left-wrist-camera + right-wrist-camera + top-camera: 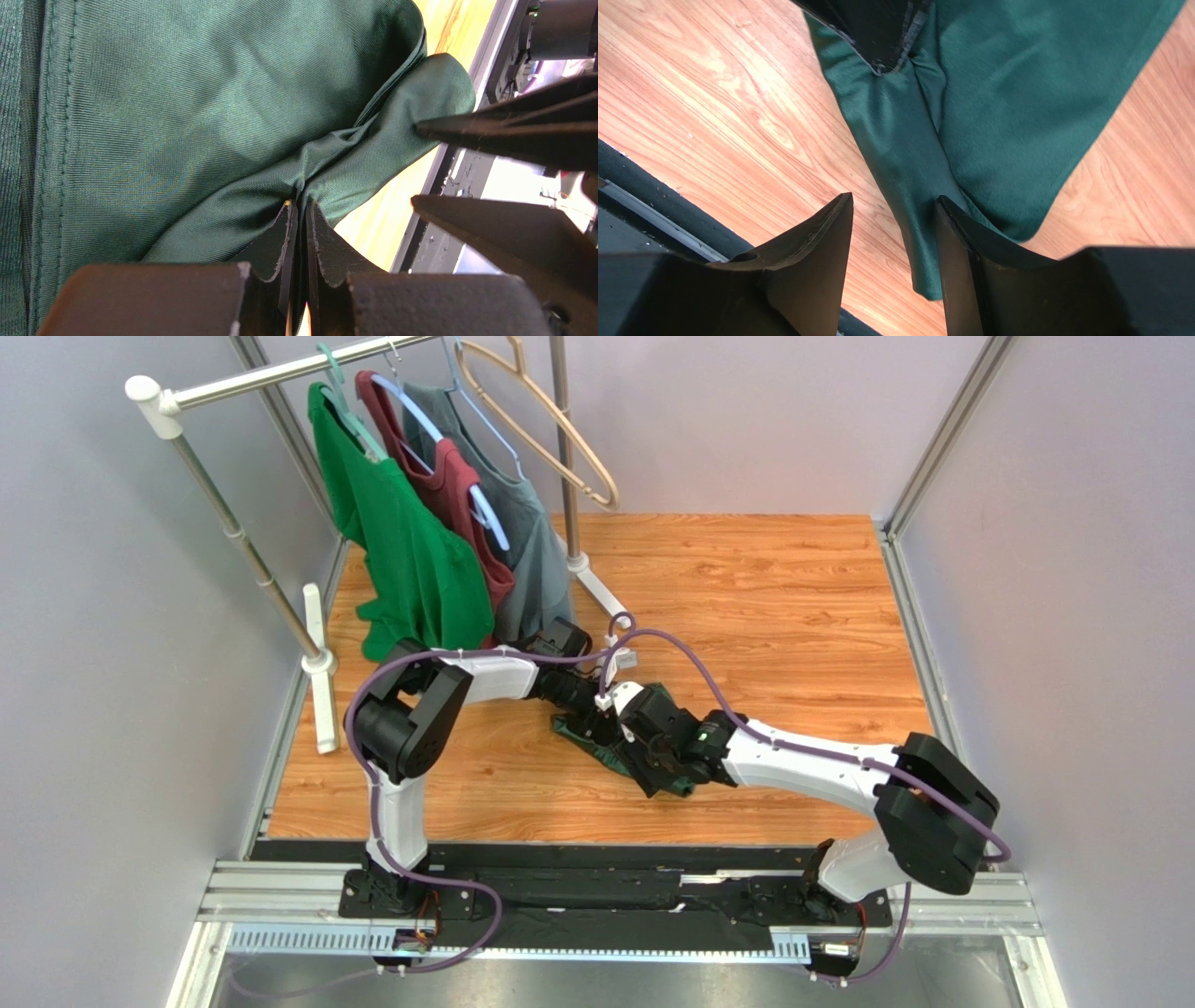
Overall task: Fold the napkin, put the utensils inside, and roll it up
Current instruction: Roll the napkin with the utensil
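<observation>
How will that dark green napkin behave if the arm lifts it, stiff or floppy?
Probably floppy: the napkin bunches into soft creases where the left gripper pinches it. Its satiny sheen suggests it may slip from a loose grip. It looks thin, so it is likely light and would drape rather than hold a fold.

Wood-grain tabletop enclosed by plain pale grey walls, with slim metal posts at the far corners. A white-footed clothes rack stands at far left. On its rail hang a bright green shirt, a maroon shirt, a grey-green shirt and one bare beige hanger. An aluminium rail and a black strip run along the near edge. Lighting is even and soft.
</observation>
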Motion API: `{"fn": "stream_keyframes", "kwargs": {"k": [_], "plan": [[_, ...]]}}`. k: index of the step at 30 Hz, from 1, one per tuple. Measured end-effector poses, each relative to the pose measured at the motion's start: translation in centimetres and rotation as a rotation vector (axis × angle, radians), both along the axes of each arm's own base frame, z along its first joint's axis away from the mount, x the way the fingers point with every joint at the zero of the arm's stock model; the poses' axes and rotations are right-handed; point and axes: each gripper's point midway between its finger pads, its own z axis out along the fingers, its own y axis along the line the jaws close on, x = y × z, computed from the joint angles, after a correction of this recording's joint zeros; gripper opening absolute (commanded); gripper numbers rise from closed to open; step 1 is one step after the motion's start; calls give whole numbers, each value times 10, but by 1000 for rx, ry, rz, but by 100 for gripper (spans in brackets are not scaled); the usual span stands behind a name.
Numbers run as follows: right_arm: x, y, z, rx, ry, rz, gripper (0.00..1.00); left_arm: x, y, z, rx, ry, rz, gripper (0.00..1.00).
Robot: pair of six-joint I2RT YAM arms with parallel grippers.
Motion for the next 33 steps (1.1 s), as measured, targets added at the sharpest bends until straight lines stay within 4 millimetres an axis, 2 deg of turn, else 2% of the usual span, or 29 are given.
{"fn": "stream_keyframes", "kwargs": {"k": [13, 15, 17, 18, 19, 21, 22, 23, 26, 33], "plan": [[3, 8, -21, -68, 43, 8, 41, -2, 1, 0, 12, 28, -2, 7], [3, 8, -22, -74, 48, -3, 36, -2, 2, 0, 12, 34, -1, 7], [5, 8, -23, -80, 54, -15, 31, -2, 2, 0, 12, 39, 1, 12], [5, 8, -23, -82, 57, -19, 24, -2, 3, 0, 12, 42, 3, 15], [6, 8, -23, -84, 60, -24, 20, -1, 3, 0, 13, 45, 7, 27], [8, 7, -23, -82, 63, -40, 14, 0, 4, 0, 10, 54, 22, 38], [9, 7, -23, -76, 69, -52, 11, 0, 5, 2, 3, 62, 32, 50], [10, 6, -23, -67, 76, -60, 9, 1, 6, 4, -2, 67, 46, 55], [11, 8, -22, -18, 102, -81, 5, 6, 11, 14, -8, 52, 91, 62], [9, 17, -22, 91, 191, -83, 2, 47, 35, 44, -16, -79, 276, 66]]}}
